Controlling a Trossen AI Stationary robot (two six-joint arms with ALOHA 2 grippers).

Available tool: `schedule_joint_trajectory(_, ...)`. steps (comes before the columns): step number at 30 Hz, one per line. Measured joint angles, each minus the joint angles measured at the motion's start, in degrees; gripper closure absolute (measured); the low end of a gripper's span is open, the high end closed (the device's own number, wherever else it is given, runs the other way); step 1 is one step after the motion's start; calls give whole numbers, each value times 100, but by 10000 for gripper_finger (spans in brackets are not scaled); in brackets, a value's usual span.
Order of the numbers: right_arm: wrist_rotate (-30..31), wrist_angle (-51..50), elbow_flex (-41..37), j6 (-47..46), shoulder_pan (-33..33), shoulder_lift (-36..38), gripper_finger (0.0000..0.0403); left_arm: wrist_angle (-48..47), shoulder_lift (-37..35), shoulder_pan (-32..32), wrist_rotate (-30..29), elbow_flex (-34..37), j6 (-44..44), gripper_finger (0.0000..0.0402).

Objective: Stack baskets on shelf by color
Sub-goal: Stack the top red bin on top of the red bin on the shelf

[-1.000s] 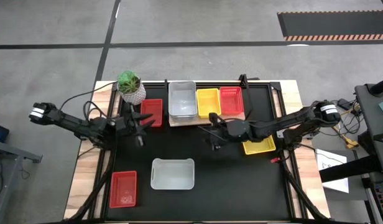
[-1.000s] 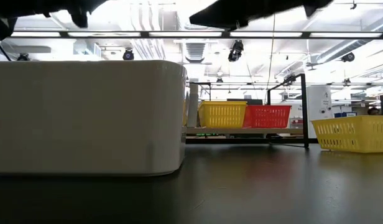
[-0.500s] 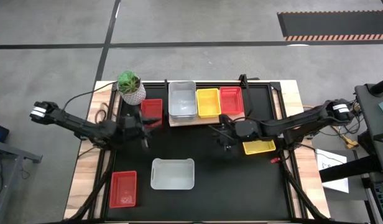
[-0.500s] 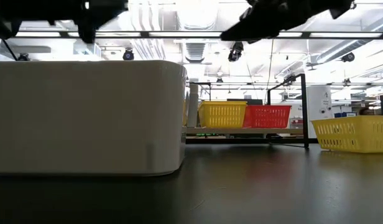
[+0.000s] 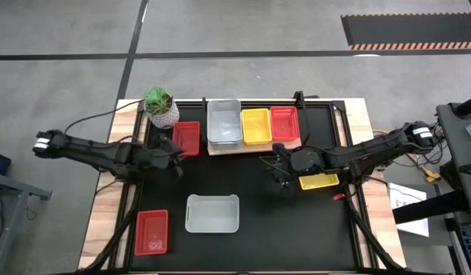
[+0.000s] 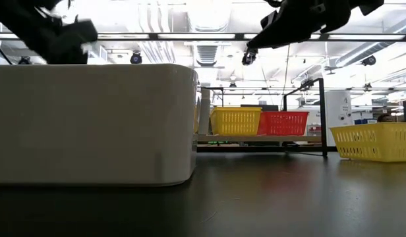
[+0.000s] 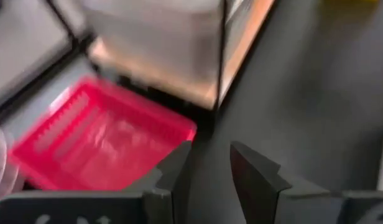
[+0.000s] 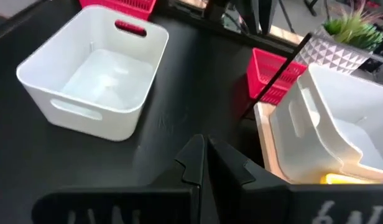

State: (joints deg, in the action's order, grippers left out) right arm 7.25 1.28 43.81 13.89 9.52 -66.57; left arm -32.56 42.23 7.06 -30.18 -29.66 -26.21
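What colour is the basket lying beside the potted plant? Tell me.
Red. The basket beside the plant shows best in the high view.

From where I stand, no writing, label, brand or number can be read on anything in view, except part of the white marks on my grippers.

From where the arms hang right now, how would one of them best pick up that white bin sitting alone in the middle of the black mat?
Probably by a short end wall of the white bin, coming straight down from above. It sits upright and open-topped with nothing inside, so one finger can drop inside and one outside. The handle slot marks that thin upper rim.
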Motion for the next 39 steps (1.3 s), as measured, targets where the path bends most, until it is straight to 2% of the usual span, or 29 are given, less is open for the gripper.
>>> schedule_joint_trajectory(5,1,-117,0,-41,0,-6,390,-113,368,-454,609,69,178,306)
schedule_joint_trajectory(16,-22,-264,0,-46,0,3,390,-92,1169,-961,634,-131,1755,306)
schedule_joint_trajectory(23,-24,-375,0,-150,0,3,390,-89,1800,-1295,623,-135,1765,306)
schedule_joint_trajectory(33,-46,-642,-15,-352,0,3,390,-89,2478,-1449,615,-182,1765,306)
schedule_joint_trajectory(36,-123,-718,-31,-358,0,3,390,-89,2527,-1448,615,-183,1765,320)
schedule_joint_trajectory(39,-179,-720,-44,-356,29,14,390,-93,2494,-1448,617,-183,1754,365)
